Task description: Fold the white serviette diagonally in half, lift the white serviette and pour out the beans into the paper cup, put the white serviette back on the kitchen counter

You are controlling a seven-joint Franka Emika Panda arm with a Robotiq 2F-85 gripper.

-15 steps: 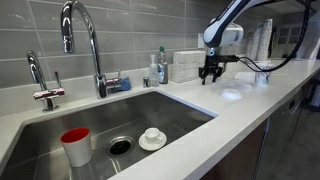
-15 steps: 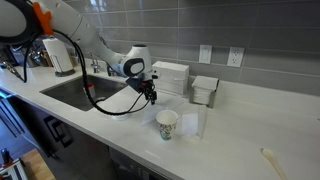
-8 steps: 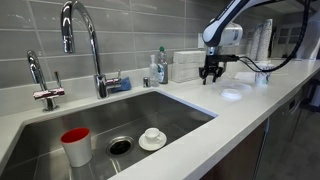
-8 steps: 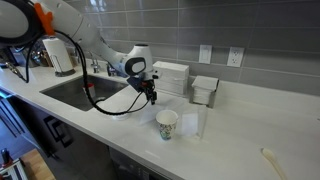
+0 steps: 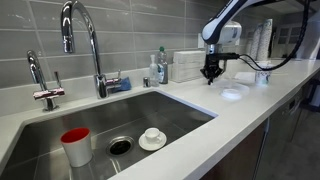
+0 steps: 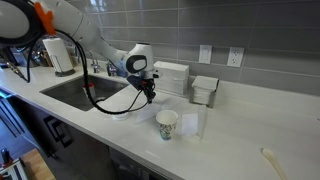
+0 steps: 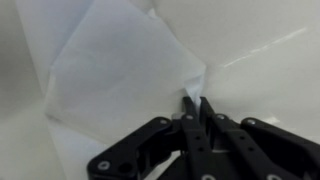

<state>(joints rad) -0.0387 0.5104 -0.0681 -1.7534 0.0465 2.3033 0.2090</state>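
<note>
The white serviette (image 7: 120, 70) lies spread on the kitchen counter (image 7: 270, 70), filling the upper left of the wrist view. My gripper (image 7: 196, 100) is shut on its right-hand corner, and a white tip of paper shows between the black fingertips. In both exterior views the gripper (image 6: 148, 96) (image 5: 211, 73) hangs low over the counter (image 6: 240, 125), fingers pointing down. The paper cup (image 6: 166, 123) stands upright just in front and to the right of it, apart from the fingers. No beans show in any view.
A steel sink (image 5: 190, 103) holds a red-topped cup (image 5: 76, 145) and a saucer with a small cup (image 5: 152, 138). A tall faucet (image 5: 85, 40) rises behind it. A white boxy block (image 6: 170, 78) and a small dispenser (image 6: 204, 90) stand against the wall behind the gripper.
The jaws, spread apart a second ago, have closed together on the serviette's corner. The arm has barely moved and the cup stands where it was.
</note>
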